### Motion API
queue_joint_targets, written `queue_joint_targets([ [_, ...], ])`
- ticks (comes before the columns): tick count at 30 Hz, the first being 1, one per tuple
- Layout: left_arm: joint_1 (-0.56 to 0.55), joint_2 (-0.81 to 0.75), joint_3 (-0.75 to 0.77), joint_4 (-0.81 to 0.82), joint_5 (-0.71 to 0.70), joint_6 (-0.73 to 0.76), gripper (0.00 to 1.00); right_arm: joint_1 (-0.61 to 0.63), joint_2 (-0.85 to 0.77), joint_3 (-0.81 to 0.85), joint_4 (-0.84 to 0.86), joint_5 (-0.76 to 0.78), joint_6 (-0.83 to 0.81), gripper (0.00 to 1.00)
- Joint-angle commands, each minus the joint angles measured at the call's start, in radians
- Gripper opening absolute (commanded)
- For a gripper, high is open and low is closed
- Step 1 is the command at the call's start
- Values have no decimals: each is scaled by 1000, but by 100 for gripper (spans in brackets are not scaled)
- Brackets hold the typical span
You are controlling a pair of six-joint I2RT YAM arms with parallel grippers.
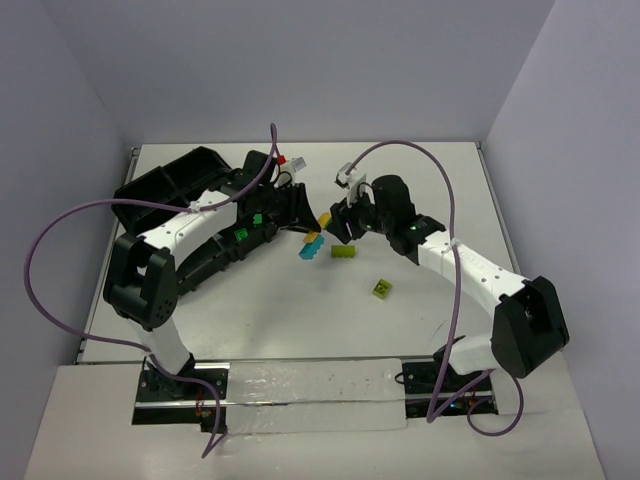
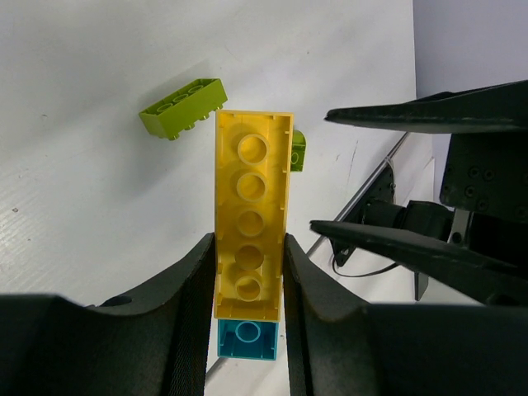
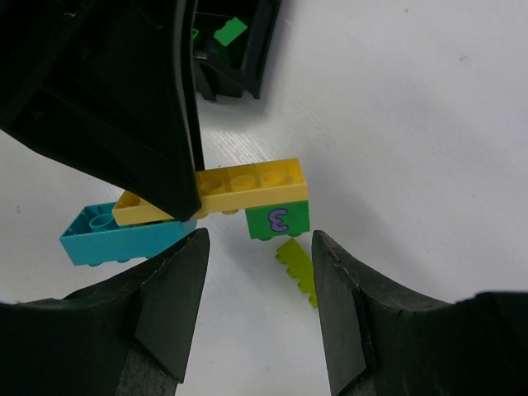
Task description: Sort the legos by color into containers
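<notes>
My left gripper (image 2: 247,272) is shut on a long yellow brick (image 2: 250,206) and holds it above the table. A cyan brick (image 2: 247,340) is stuck to its near end. In the right wrist view a dark green brick (image 3: 278,219) marked "3" hangs on the yellow brick (image 3: 252,186), with the cyan brick (image 3: 111,235) at the other end. My right gripper (image 3: 257,247) is open and empty, its fingertips just short of the green brick. A lime brick (image 1: 343,251) lies on the table under them. The black tray (image 1: 165,185) is at the back left.
A small lime square brick (image 1: 381,289) lies alone on the white table to the right of centre. The two grippers (image 1: 325,222) are close together in mid-table. The left arm reaches over the tray. Purple cables loop above both arms.
</notes>
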Motion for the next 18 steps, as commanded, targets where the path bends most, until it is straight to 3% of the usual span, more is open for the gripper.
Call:
queue_joint_targets([
  [1, -2, -21, 22, 13, 38, 10, 0, 20, 34, 50, 23, -6, -16, 61],
  [11, -2, -32, 32, 7, 41, 17, 0, 22, 70, 58, 26, 44, -11, 62],
  [18, -2, -43, 26, 9, 44, 12, 0, 21, 105, 78, 24, 36, 1, 56],
])
